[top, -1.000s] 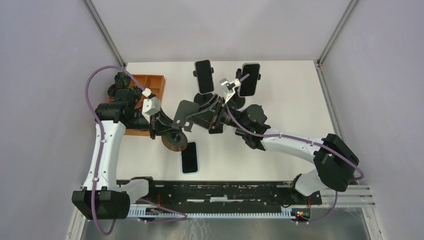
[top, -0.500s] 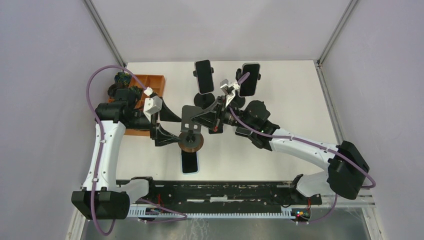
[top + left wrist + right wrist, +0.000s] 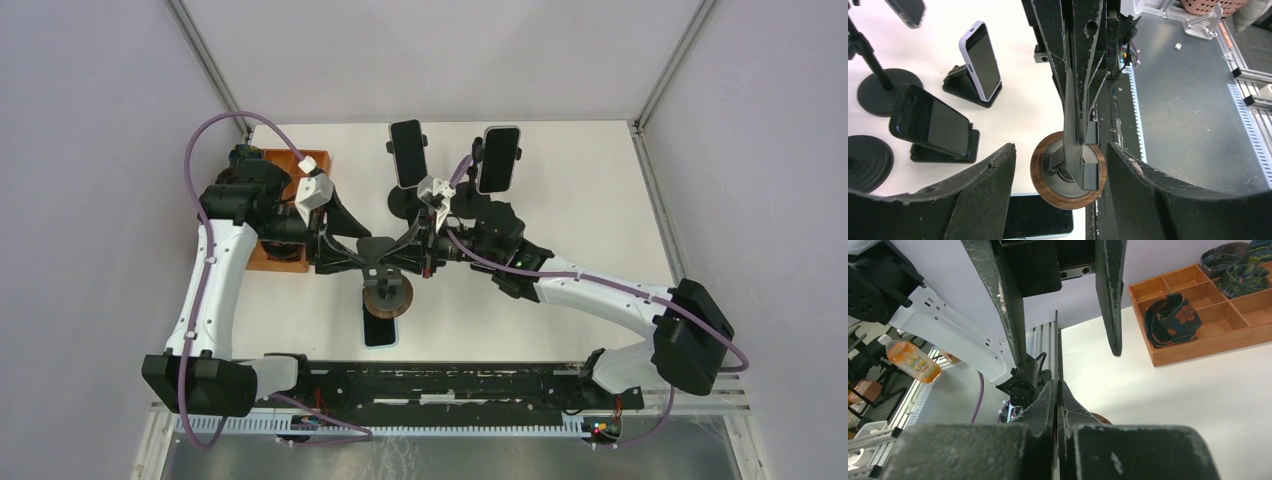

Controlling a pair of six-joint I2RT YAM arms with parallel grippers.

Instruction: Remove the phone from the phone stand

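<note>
Lilac-walled bay; white worktop.
Right gripper: jaws shut on the thin upright plate of the wooden-based phone stand.
Left gripper: jaws wide, straddling that stand, holding nothing.
Orange tray: far left.
Phone: off the stand, flat and screen-up near the front edge, far end hidden under the stand's base. Long axis runs front to back. Judged a stiff, slick glass slab, moderately heavy and breakable; best pinched across its long edges.
</note>
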